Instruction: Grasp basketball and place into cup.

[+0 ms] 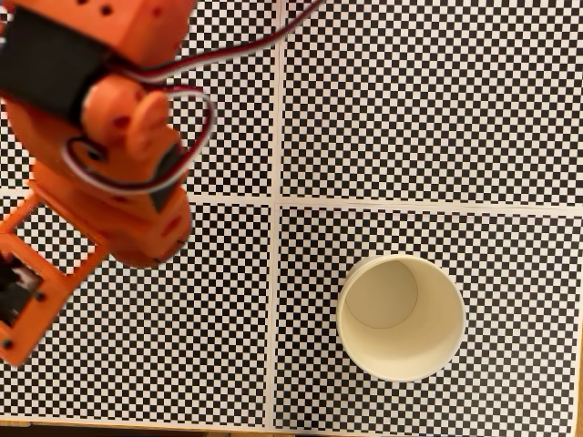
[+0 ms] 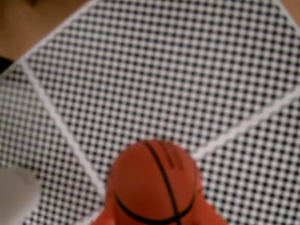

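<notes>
In the wrist view the orange-red basketball [image 2: 154,185] with thin black seams sits at the bottom centre, close to the camera. My gripper [image 2: 155,213] is shut on it, and blurred orange fingers [image 2: 105,216] hug its lower sides. A pale blur at the lower left edge is the cup [image 2: 14,199]. The fixed view shows the cream-white cup [image 1: 401,317] upright at the lower right, mouth open and nothing inside. My orange arm [image 1: 118,137] hangs over the upper left of the mat, well apart from the cup, and covers the ball there.
A black-and-white checkered mat [image 1: 410,100], split by white lines into quarters, covers the table. Red, white and black wires [image 1: 196,109] loop along the arm. A wooden table edge [image 2: 28,23] shows beyond the mat's corner in the wrist view.
</notes>
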